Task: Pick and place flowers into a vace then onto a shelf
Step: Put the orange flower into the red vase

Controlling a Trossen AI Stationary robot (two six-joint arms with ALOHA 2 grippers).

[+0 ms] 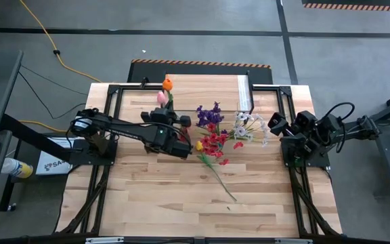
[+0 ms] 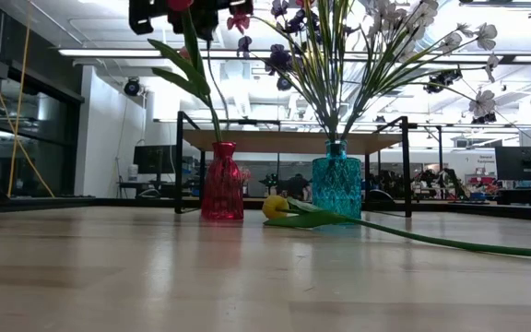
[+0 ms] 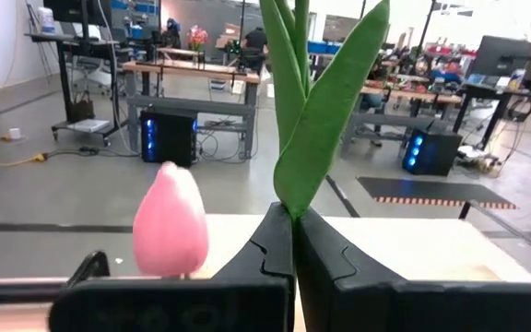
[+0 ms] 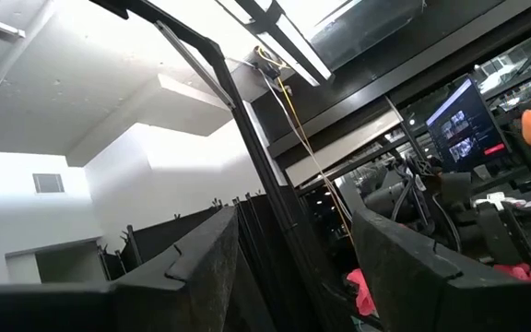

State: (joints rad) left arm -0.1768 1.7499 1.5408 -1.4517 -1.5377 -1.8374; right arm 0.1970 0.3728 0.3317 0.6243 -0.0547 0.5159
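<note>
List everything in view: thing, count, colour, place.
table: 1, light wood planks, centre
shelf: 1, light wood top, black legs, far side of table
red vase: 1, red, before shelf
teal vase: 1, teal, beside red vase
purple spray: 1, purple, teal vase
white spray: 1, white, teal vase
yellow tulip: 1, yellow, lying between vases
pink tulip: 1, pink, near left gripper
orange tulip: 1, orange, by shelf
left gripper: jaws shut on green stem
right gripper: jaws open, right table edge
</note>
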